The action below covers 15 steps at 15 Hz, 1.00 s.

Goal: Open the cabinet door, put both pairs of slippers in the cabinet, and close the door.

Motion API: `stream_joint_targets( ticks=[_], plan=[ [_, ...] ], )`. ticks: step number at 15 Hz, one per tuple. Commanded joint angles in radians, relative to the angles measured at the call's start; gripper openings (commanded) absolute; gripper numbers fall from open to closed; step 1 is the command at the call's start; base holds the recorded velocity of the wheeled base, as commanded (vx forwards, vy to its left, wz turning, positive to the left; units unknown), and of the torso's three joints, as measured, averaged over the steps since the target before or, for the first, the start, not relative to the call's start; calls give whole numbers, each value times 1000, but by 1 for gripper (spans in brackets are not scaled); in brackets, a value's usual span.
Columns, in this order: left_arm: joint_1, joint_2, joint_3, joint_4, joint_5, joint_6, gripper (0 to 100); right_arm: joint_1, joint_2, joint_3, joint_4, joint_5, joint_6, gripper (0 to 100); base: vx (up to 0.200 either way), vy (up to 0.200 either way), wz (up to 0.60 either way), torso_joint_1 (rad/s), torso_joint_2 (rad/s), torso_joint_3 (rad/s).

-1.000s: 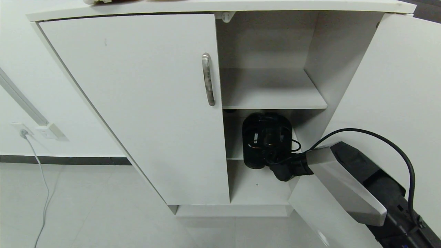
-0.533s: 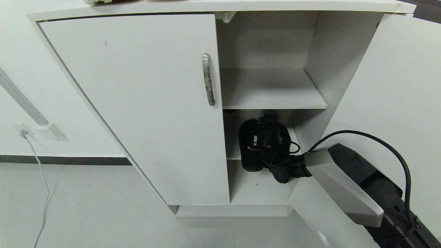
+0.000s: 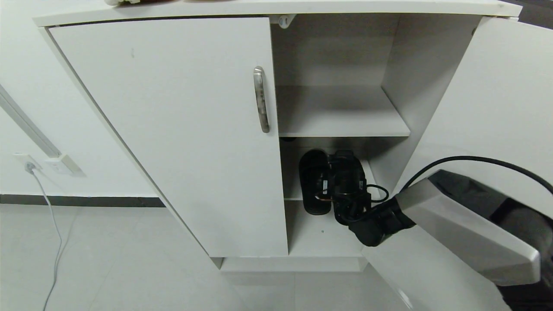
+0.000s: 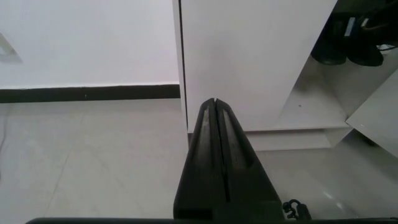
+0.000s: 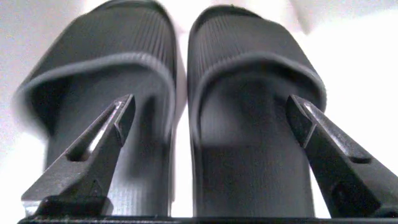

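Right pincer point(image 5: 211, 102) spread wide open right in front of the black slippers point(image 3: 315, 181), which sit side by side on the lower shelf point(image 3: 293, 185) of the cabinet point(image 3: 427, 65), left pincer point(image 4: 215, 107) clenched over the floor point(image 4: 93, 162).

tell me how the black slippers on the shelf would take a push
The black slippers look like moulded foam with ribbed straps: probably light, slightly bendy. Lying flat on the shelf, they should slide, not roll or tip. As two loose pieces, they may skew apart.
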Motion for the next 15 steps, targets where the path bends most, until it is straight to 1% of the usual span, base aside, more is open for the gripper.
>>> stream_joint_targets(
  ticks=[1,4,5,11,15],
  plan=[
    [0,1,0,0,-1,1,0,73,-228,282,-84,-2,5,100,0,0,0,0,0,0],
    [0,1,0,0,-1,0,0,126,-346,538,-186,0,31,100,0,0,0,0,0,0],
    [0,1,0,0,-2,0,0,142,-365,583,-200,0,49,100,0,0,0,0,0,0],
    [0,1,0,0,-5,0,0,159,-371,578,-200,2,57,100,0,0,0,0,0,0],
    [0,1,0,0,-5,0,0,187,-371,583,-200,2,55,100,-200,0,0,5,5,4]
  ],
)
